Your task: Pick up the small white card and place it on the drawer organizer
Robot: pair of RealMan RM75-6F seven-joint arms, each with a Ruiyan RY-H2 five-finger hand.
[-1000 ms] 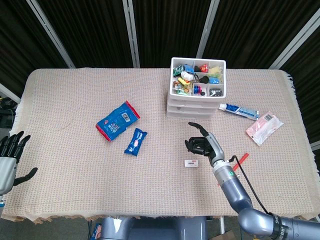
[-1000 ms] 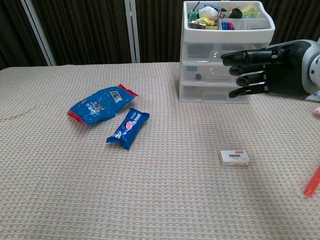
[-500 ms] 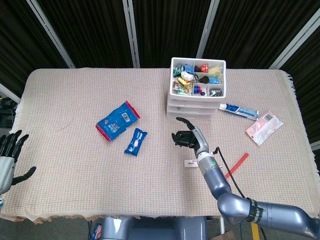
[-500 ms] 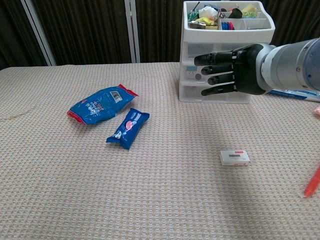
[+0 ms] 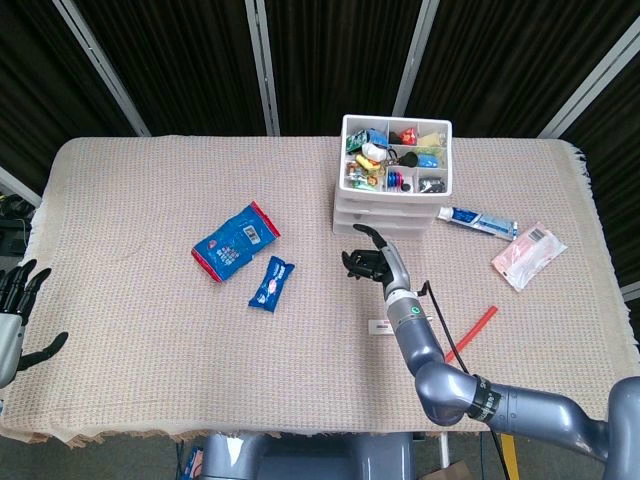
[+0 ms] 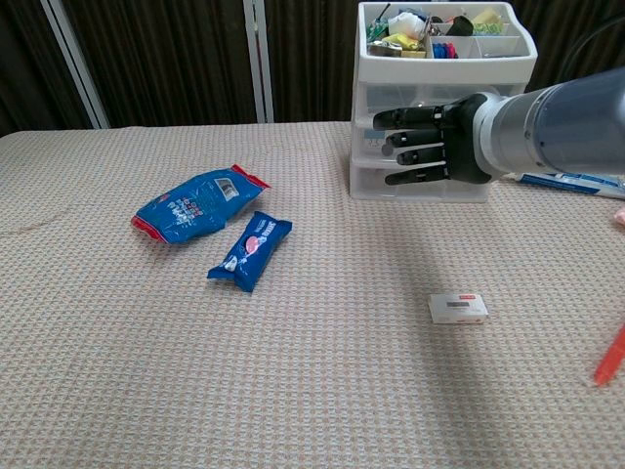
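**Card on the desk, right robot hand raised and holding nothing**

The small white card [image 6: 458, 309] lies flat on the woven cloth of the desk [image 5: 140, 300], with a red mark along one edge. In the head view the card [image 5: 381, 326] sits just beside the right forearm, partly edged by it. Nothing touches it.

The right robot hand [image 6: 422, 147] hangs above the desk, in front of the white drawer organizer [image 6: 441, 107], its dark fingers [image 6: 398, 117] stretched out side by side toward the left, with nothing in its grasp. In the head view the same hand [image 5: 368, 258] shows between the organizer [image 5: 395, 175] and the card.

The left robot hand [image 5: 14, 310] is at the far left edge of the desk, fingers spread, apparently holding nothing, though only part of it shows.

The organizer's top tray holds a jumble of small coloured items. A large blue snack bag [image 6: 191, 205] and a smaller blue packet [image 6: 251, 250] lie well to the left of the card. A toothpaste tube [image 5: 477, 221], a pink-and-white pouch [image 5: 527, 253] and a red stick [image 5: 471, 331] lie to the right.
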